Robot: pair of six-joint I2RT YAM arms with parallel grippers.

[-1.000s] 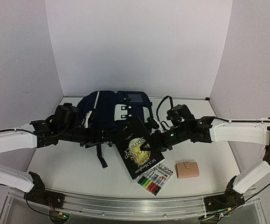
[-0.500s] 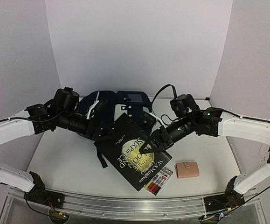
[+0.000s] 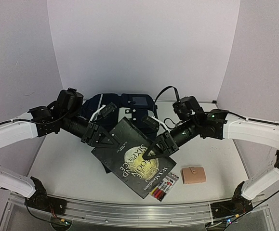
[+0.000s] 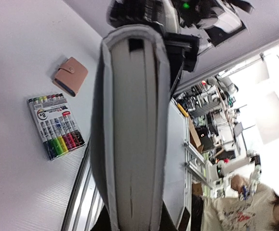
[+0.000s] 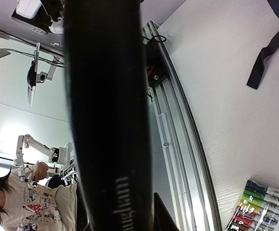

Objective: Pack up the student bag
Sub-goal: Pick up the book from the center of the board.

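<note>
A black book (image 3: 134,156) with a gold moon on its cover hangs above the table, held by both arms. My left gripper (image 3: 102,139) is shut on its left corner. In the left wrist view the pale page edge (image 4: 132,134) runs up between the dark jaws of that gripper (image 4: 132,217). My right gripper (image 3: 154,151) is shut on the book's right edge, and its wrist view shows the black spine (image 5: 110,120) filling the gap of the gripper (image 5: 122,216). The student bag (image 3: 129,107), navy blue with pale patches, lies behind the book at the back of the table.
A pack of coloured markers (image 3: 162,186) lies near the front, partly under the book's lower corner. A tan wallet (image 3: 193,174) sits to its right. A dark bag strap (image 5: 267,53) trails on the table. A metal rail (image 3: 129,209) runs along the near edge.
My left gripper left the bag, reached the book's left corner and shut on it. The book has risen and shifted left, now carried by both arms.
</note>
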